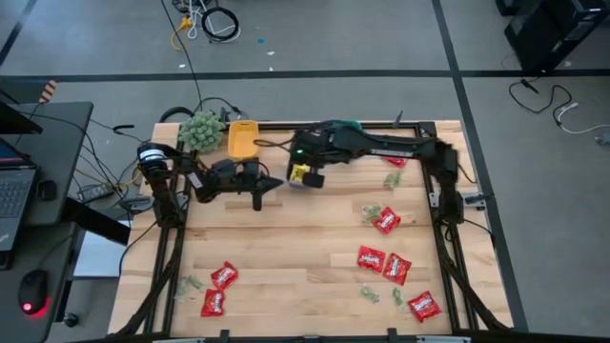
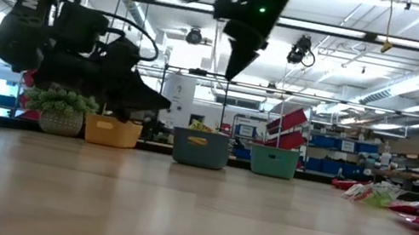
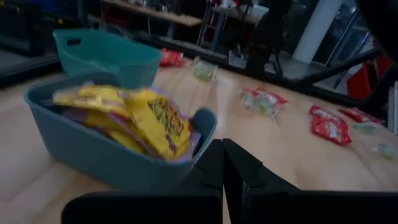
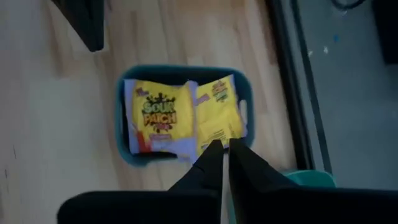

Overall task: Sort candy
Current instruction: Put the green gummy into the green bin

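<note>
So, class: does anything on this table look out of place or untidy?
Yes. Red candy packets and small green ones lie scattered loose on the table, unlike the yellow packets, which sit in the blue bin.

Blue bin (image 4: 130, 152): showing dull teal-blue walls. Yellow packets (image 4: 180, 115) inside it: displaying bright yellow wrappers carrying dark and red lettering, with pale lilac edges. Teal bin (image 3: 106, 53): showing a lighter green-teal. Orange bin (image 1: 242, 139): glowing yellow-orange. Red packets (image 1: 383, 262): showing red wrappers with white marks. Green packets (image 1: 370, 211): looking pale green. Plant ball (image 1: 200, 131): showing fuzzy sage green. Table (image 1: 286, 248): showing pale wood planks. Both arms: appearing black.
</note>
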Tool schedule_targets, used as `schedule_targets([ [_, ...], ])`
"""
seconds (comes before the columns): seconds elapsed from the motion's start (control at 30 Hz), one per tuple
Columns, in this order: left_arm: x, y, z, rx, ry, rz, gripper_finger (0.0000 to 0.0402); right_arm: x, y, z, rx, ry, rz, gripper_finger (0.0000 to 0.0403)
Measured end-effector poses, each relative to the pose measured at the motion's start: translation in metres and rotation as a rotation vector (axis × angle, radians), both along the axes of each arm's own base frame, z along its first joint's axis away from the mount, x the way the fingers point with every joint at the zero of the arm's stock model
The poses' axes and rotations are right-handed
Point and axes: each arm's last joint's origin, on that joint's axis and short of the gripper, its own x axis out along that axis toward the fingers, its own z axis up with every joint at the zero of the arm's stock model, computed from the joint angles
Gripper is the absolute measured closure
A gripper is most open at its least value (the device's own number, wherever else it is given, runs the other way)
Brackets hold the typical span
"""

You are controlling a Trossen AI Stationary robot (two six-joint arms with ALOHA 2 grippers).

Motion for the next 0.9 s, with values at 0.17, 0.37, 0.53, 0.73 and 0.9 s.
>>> schedule_targets([
  [0.17, -0.007, -0.002, 0.002, 0.013, -0.021, -0.021, 0.0401, -0.035, 0.011, -0.018, 0.012, -0.182, 0.002, 0.04],
  [0.37, -0.009, -0.003, 0.003, 0.019, -0.025, -0.048, 0.0401, -0.101, 0.027, -0.064, 0.09, -0.33, -0.117, 0.0402],
  [0.53, -0.01, 0.0, 0.004, 0.021, -0.029, -0.052, 0.0401, -0.163, 0.044, -0.092, 0.154, -0.339, -0.367, 0.0398],
  [0.73, -0.011, 0.001, 0.004, 0.044, -0.02, -0.049, 0.0401, -0.209, 0.044, -0.102, 0.152, -0.411, -0.761, 0.0372],
  [0.9, -0.011, 0.001, 0.002, 0.036, -0.004, -0.049, 0.0401, -0.231, 0.038, -0.117, 0.142, -0.362, -1.016, 0.0324],
])
